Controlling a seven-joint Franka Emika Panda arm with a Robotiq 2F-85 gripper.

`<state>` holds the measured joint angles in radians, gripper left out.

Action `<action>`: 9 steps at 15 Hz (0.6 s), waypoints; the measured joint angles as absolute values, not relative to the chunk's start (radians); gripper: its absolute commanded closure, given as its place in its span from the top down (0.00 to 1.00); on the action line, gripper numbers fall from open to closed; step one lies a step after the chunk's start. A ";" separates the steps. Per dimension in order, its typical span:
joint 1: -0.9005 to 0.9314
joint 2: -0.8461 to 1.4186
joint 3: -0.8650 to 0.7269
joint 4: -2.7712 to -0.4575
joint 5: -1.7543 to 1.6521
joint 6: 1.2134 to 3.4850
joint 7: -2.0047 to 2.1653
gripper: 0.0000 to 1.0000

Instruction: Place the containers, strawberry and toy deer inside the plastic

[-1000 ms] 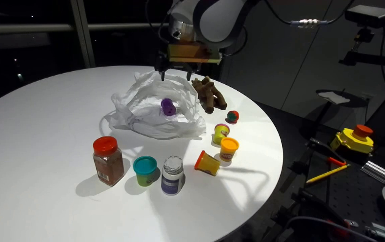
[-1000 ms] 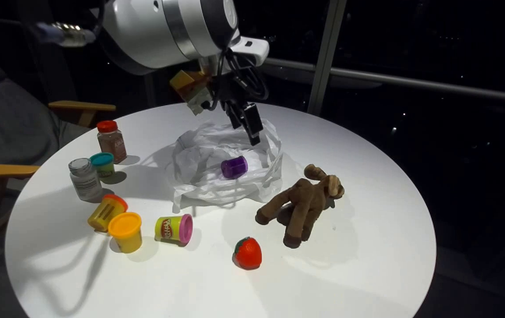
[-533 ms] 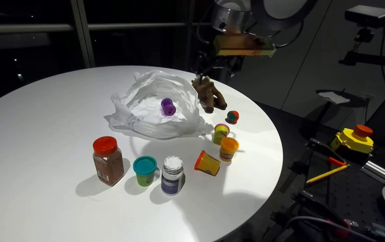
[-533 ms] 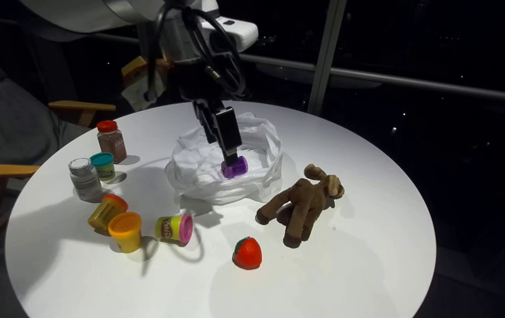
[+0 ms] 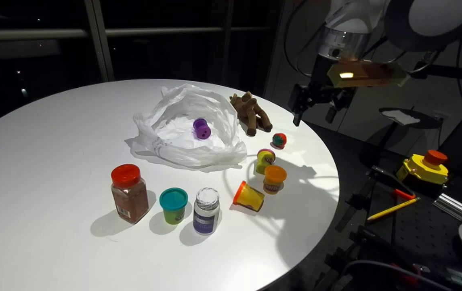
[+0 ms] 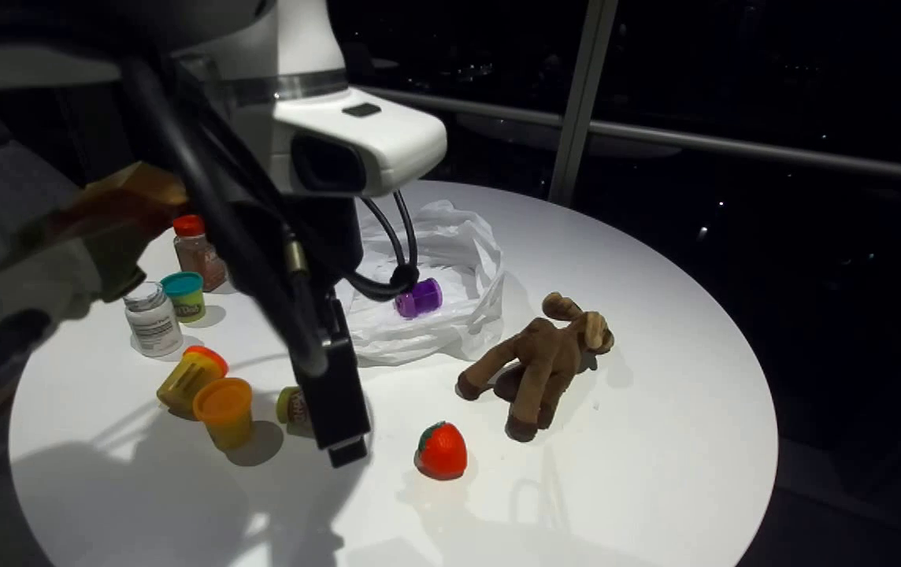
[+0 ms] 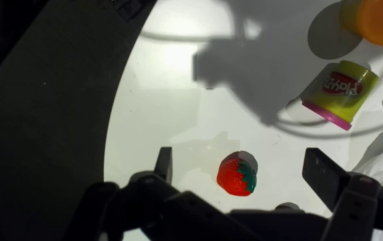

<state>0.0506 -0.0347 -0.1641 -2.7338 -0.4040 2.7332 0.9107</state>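
Step judged current: pick-up of a red toy strawberry with green leaf cap, which lay loose near the right-hand edge of the round white surface in an exterior view. Method: a straight descent, fingers astride the fruit, was advised, then a low closing about its broadest part; its rounded sides seemed apt to roll under an off-centre pinch. A high carry would best follow, over the rim of the crumpled white plastic bag, which stood inward from that edge with a purple cylindrical tub inside. Caution: a brown plush deer lay near, its leg liable to a brush. Pose: the black two-fingered hand hung above the surface by the same edge, empty, fingers spread wide and pointing down, clear of the strawberry.
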 measured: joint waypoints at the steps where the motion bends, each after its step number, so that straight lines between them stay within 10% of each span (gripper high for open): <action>1: 0.032 -0.025 -0.157 -2.751 -0.398 2.774 0.904 1.00; 9: 0.004 0.174 -0.233 -2.704 -0.610 3.019 1.058 1.00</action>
